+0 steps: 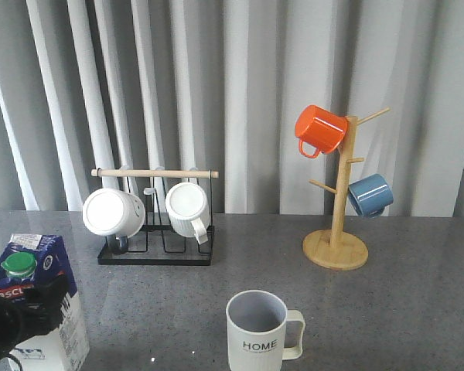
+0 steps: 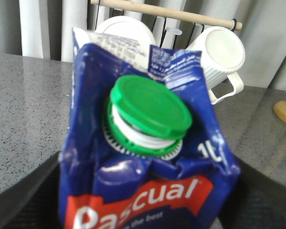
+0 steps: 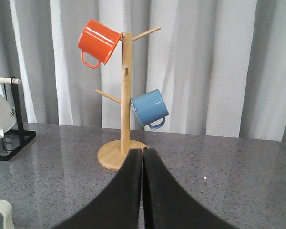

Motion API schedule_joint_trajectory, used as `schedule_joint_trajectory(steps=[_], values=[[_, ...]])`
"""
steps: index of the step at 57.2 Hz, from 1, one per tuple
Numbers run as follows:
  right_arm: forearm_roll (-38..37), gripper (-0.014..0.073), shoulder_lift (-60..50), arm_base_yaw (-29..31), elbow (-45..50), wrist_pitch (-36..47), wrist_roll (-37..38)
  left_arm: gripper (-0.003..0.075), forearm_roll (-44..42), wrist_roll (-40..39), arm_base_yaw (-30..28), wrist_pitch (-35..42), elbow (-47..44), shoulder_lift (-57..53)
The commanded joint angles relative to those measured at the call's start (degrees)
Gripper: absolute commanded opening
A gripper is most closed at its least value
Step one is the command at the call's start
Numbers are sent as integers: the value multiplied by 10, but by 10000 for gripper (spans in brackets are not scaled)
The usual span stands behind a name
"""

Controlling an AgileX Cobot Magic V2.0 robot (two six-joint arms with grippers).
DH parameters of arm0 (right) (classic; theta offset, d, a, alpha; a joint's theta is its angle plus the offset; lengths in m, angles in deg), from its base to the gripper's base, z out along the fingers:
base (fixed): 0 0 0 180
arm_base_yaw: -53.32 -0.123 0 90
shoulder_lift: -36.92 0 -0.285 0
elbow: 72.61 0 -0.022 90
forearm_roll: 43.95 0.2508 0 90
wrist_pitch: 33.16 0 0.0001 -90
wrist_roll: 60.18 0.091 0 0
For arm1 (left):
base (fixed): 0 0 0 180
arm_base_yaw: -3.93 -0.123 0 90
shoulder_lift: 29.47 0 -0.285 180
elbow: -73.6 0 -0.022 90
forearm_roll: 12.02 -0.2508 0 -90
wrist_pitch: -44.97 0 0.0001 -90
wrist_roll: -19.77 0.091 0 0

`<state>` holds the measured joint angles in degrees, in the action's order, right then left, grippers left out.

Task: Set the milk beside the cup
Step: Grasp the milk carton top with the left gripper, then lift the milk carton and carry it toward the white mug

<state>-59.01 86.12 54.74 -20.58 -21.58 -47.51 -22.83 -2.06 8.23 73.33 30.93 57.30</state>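
Milk (image 1: pixel 37 297) stood at the desk's (image 1: pixel 402 309) near left, the left claw (image 1: pixel 19 317) closing around it, well apart from the cup (image 1: pixel 257 334). Right claw (image 3: pixel 143 191) was closed, empty. Carrying it rightward upright, clearing the cup's rim, seemed wise.

I'm seeing the blue and white milk (image 1: pixel 40 297) carton with its green cap standing upright at the table's near left edge, while the cream HOME cup (image 1: pixel 258 331) is sitting upright well apart at front centre, handle pointing right
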Motion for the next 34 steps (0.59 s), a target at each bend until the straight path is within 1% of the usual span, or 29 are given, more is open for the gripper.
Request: schedule_joint_trajectory(steps=[1,3,10,18,26,34], values=[[-1,-9,-3,2,-16,41,-2,475,12,0,3,54,19,-8],[-1,-9,-3,2,-16,41,-2,449,13,0,3,54,19,-8],[-1,-9,-3,2,-16,41,-2,313,13,-1,3,64,19,-9],[-1,-9,-3,2,-16,41,-2,204,11,-1,3,78,19,-9],[-1,-9,-3,2,-16,41,-2,148,11,0,3,79,19,-9],[-1,-9,-3,2,-16,41,-2,137,11,0,3,79,19,-9]])
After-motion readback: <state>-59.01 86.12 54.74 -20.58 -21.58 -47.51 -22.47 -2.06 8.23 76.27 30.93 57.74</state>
